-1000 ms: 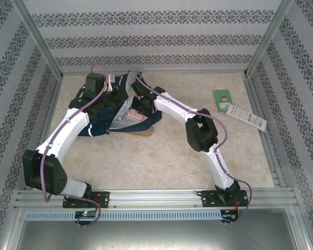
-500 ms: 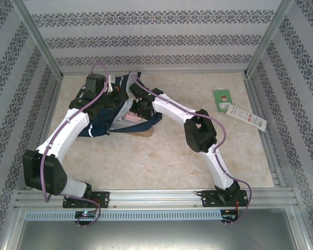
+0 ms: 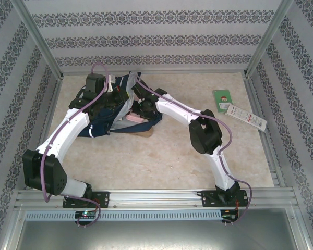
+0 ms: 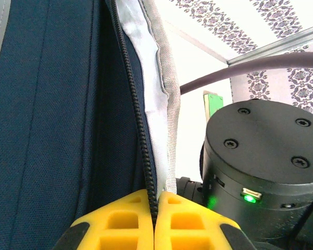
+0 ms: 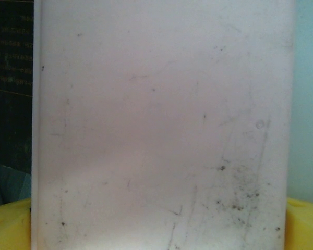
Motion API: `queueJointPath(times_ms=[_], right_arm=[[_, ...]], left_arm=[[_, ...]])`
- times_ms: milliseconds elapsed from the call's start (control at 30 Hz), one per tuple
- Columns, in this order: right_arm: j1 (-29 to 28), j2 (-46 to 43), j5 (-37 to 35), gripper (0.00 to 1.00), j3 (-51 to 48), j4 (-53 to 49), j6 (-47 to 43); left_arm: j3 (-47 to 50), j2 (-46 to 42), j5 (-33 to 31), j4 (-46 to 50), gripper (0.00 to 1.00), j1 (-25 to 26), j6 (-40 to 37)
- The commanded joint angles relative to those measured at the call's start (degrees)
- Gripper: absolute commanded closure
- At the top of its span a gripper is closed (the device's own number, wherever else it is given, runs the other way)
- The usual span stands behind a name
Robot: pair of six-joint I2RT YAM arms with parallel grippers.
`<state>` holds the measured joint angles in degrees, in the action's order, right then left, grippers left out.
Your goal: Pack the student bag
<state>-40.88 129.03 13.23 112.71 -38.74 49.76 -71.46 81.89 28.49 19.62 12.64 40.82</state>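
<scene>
Between the yellow fingers [image 4: 130, 237] of the left pincer [image 4: 155, 200], the zipped edge of the student bag [image 4: 52, 130] is being pinched. The two pads are being pressed together, with only the black zipper teeth [image 4: 140, 130] and the grey-white binding rising out of the seam between them. To that pincer's left, navy fabric is being shown in broad upright panels.

Across the right pincer [image 5: 159, 226], a pale pink slab [image 5: 161, 114] is being seen. Its scuffed flat face is filling the view from one yellow pad [image 5: 10, 224] to the other, and the jaws are being kept wide open.

From above, the left pincer [image 3: 115, 98] and right pincer [image 3: 141, 109] are being seen close together over the bag [image 3: 96, 129], which is lying crumpled on the table [image 3: 161, 156] beneath them. The slab [image 3: 135, 119] is possibly lying at the bag's mouth.
</scene>
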Motion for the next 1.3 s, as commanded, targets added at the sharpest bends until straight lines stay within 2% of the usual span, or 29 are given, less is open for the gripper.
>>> queueJointPath(times_ms=[0,200,300,400,533,667,833,900,1000,1133,1267], right_arm=[[0.72,-4.16,1.27,0.02,-0.83,-0.61,-0.23],[0.53,-7.00,2.26,0.02,-2.29,-0.91,-0.59],[-0.92,-8.16,-4.04,0.02,-3.03,-1.99,-4.82],[-1.56,-4.98,-8.68,0.02,1.43,-9.08,-7.64],[-2.10,-0.88,-9.72,0.02,2.80,-10.30,-8.10],[-3.63,6.57,-12.47,0.02,12.08,-18.20,-10.14],[-3.36,9.72,-6.88,0.02,13.23,-18.53,-9.06],[-3.32,6.72,0.67,0.02,7.59,-11.26,-8.77],[-2.52,-0.63,3.79,0.02,-3.07,0.61,-5.38],[-0.71,-8.27,9.73,0.02,-12.31,15.66,-1.47],[-0.51,-10.78,8.85,0.02,-12.19,17.31,-2.35]], left_arm=[[-1.57,-2.01,1.63,-4.16,1.00,-0.17,-0.65],[-1.75,-1.91,1.39,-3.97,1.00,-0.19,-1.09],[-1.84,-1.58,1.53,-4.06,1.00,-0.16,-1.09],[-2.02,-1.29,1.67,-4.14,1.00,-0.21,-0.98],[-2.00,-1.18,1.74,-4.23,1.00,-0.16,-0.78],[-2.08,-1.29,1.57,-3.64,1.00,-0.16,-1.06],[-1.84,-1.64,1.59,-3.29,1.00,-0.16,-1.09],[-1.67,-1.97,1.27,-3.26,1.00,-0.19,-1.20],[-1.59,-2.00,1.31,-3.35,1.00,-0.16,-1.13],[-1.21,-2.01,1.41,-3.69,1.00,-0.17,-0.87],[-1.22,-2.03,1.63,-3.97,1.00,-0.20,-0.81]])
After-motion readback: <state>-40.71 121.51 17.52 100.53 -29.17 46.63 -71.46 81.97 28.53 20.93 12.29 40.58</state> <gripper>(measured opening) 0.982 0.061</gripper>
